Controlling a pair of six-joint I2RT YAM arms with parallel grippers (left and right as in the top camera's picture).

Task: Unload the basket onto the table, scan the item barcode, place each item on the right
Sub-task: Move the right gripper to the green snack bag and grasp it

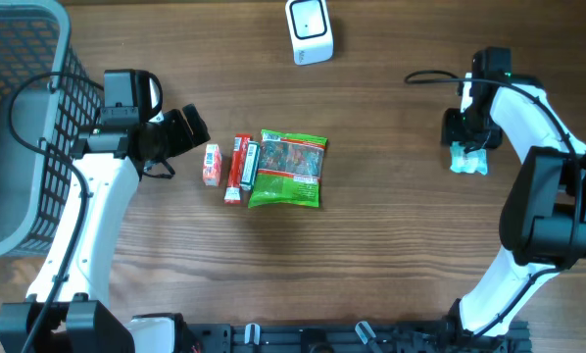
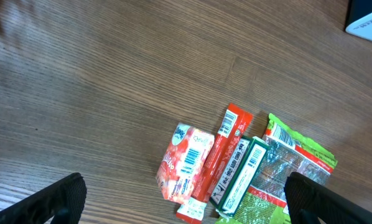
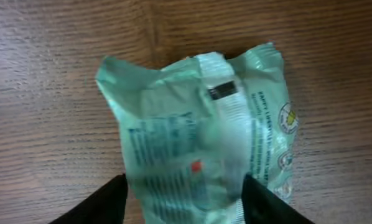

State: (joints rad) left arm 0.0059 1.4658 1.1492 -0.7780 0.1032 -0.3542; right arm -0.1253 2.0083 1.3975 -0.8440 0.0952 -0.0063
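Note:
A pale green packet lies on the wooden table at the right, printed side up, with a small black patch near its top. My right gripper hangs right over it, its dark fingers open on either side of the packet's near end. The white scanner stands at the back centre. My left gripper is wide open with nothing between its fingers, just left of a row of items: a pink packet, a red stick, a green-and-white box and a green bag.
A grey mesh basket takes up the far left, behind the left arm. The scanner's corner shows at the top right of the left wrist view. A black cable runs along the right arm and loops out by its gripper.

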